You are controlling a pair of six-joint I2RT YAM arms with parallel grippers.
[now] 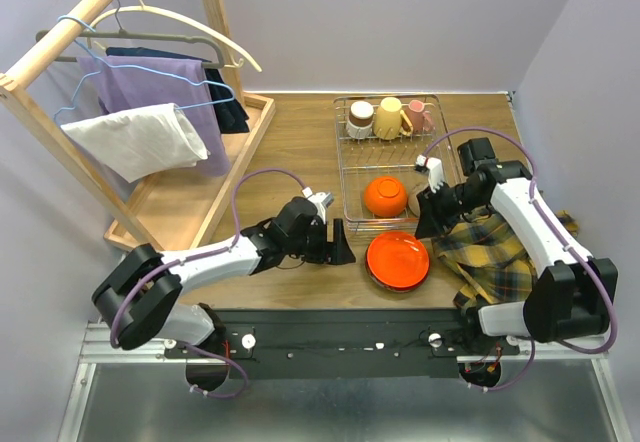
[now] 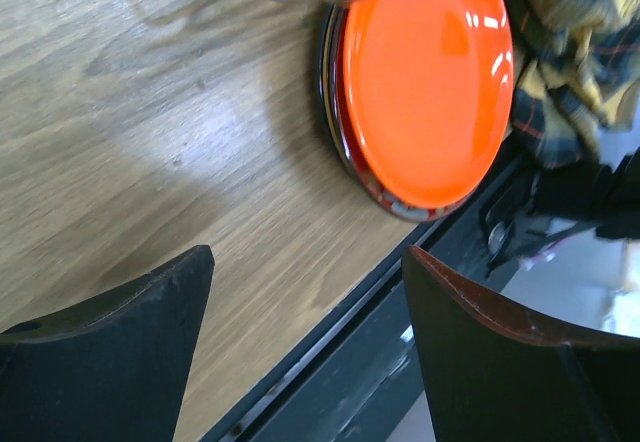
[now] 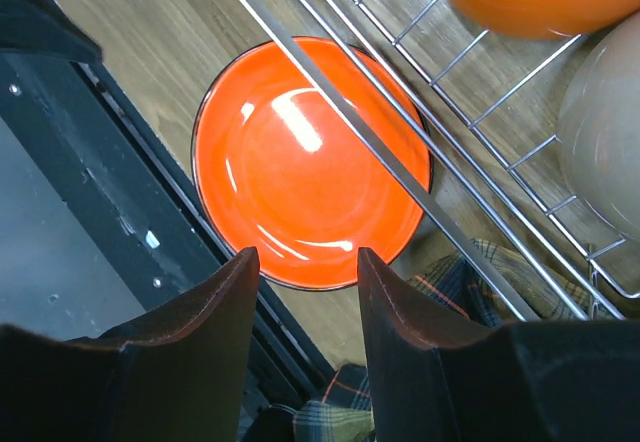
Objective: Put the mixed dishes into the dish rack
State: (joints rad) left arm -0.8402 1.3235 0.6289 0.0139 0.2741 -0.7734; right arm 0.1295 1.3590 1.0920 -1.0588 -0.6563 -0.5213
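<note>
Holding the left claw [image 1: 343,244] and right claw [image 1: 424,218] open and empty beside the orange plate [image 1: 398,259], we prepare to lift it off the worktop [image 1: 300,142] into the dish rack [image 1: 341,162].

No readable text, label, brand, number or sign shows in any view, whether on the dishes, the rack or the arms.

White arms [image 1: 210,260], black joints [image 1: 148,297]; purple cables [image 1: 237,207] (looped); black jaws.
</note>
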